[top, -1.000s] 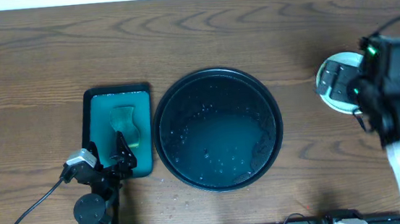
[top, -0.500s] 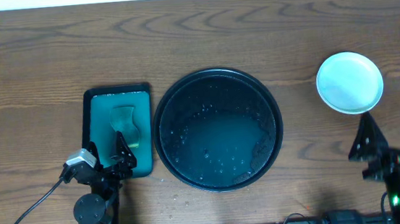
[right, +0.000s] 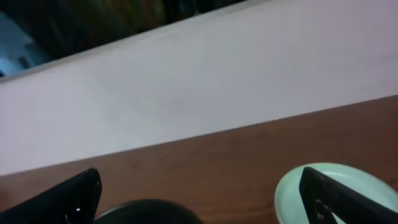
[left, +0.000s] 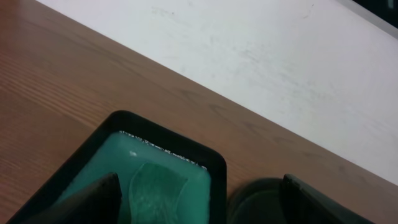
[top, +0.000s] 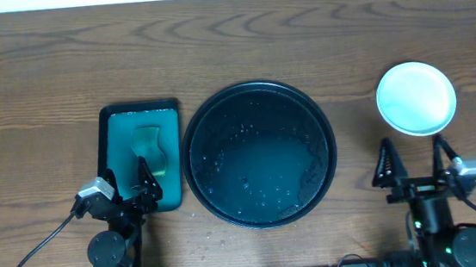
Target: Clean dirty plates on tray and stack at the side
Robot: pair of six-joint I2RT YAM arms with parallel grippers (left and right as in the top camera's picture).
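Observation:
The black round tray (top: 252,86) sits mid-table with only a film of water and droplets in it; no plate lies in it. A pale plate (top: 416,98) with a clean centre rests on the wood at the right; whether others lie under it I cannot tell. My right gripper (top: 412,147) stands open just in front of that plate, holding nothing. In the right wrist view the plate (right: 351,173) shows behind the right finger and the tray's rim (right: 149,210) at the bottom. My left gripper (top: 127,172) is open and empty over the near end of the sponge tray.
A dark green rectangular sponge tray (top: 110,127) with a green sponge (top: 148,146) lies left of the black tray, almost touching it. In the left wrist view the sponge (left: 158,186) lies between my fingers, with the black tray's rim (left: 261,198) to its right.
My right arm has pulled back from over the plate at the right to the table's front edge, leaving the plate uncovered. The left arm has not moved.

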